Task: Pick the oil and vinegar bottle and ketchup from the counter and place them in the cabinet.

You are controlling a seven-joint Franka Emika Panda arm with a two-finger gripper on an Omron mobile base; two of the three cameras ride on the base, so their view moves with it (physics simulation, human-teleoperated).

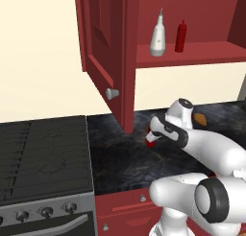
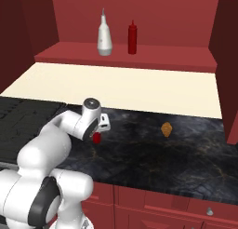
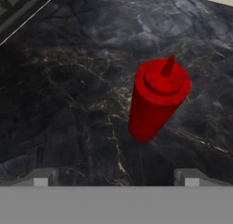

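On the counter [image 3: 68, 104] the ketchup [image 3: 157, 100] stands seemingly upright, cap up, below spread jaws.

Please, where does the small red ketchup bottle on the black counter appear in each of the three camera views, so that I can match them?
Left base view: the ketchup peeks out low right of centre, mostly behind the white arm.
Right base view: it stands left of centre, under the open gripper.
Hand view: it stands upright, right of centre, above the fingertips.
Shared landmark: the dark marbled counter it stands on.
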